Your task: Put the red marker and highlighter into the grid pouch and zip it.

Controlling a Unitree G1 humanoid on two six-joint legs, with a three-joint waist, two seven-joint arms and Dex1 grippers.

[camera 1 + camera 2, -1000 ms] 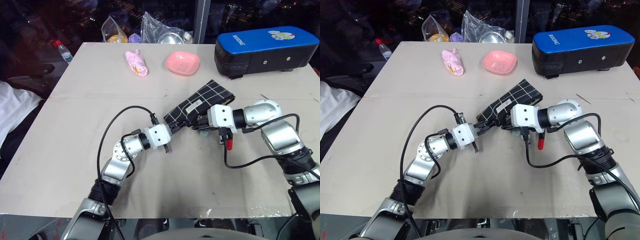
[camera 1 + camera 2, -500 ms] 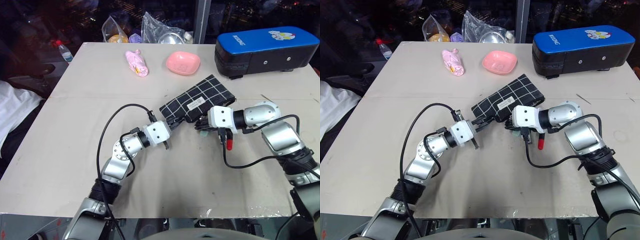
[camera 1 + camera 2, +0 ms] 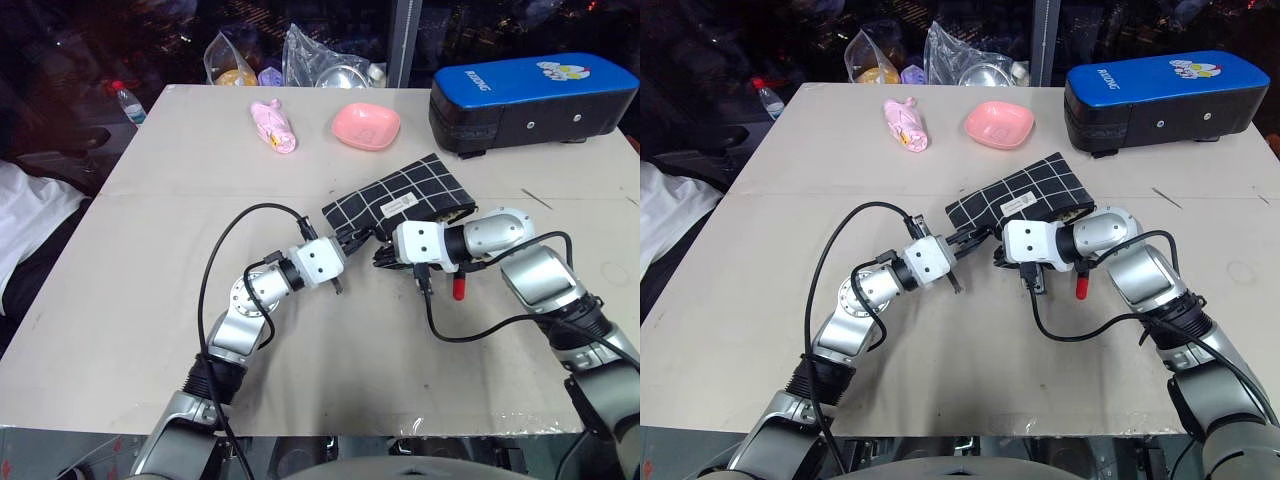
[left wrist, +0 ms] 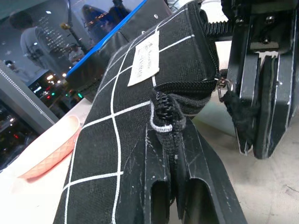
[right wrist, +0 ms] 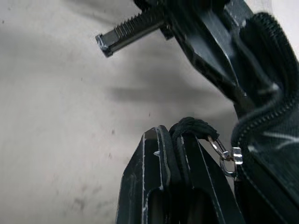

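Left gripper (image 4: 170,154) is pressed together on the end tab of the grid pouch (image 3: 400,200), pinching the fabric at the zipper's closed end. Right gripper (image 5: 174,144) sits just beside it, fingers clamped on the black zipper pull (image 5: 194,127), whose small metal ring links it to the slider. The pouch lies tilted on the counter (image 3: 150,300) just beyond both grippers, white label (image 4: 143,58) up; its far end is partly hidden behind the right wrist, so how far the zipper is closed cannot be told from the head views. The red marker (image 3: 459,290) pokes out from under the right arm, only its red tip visible, the rest hidden. The highlighter cannot be made out. Well beyond the grippers: a pink bowl (image 3: 366,126), a pink soft item (image 3: 273,126) and a blue-and-black hard case (image 3: 535,100).
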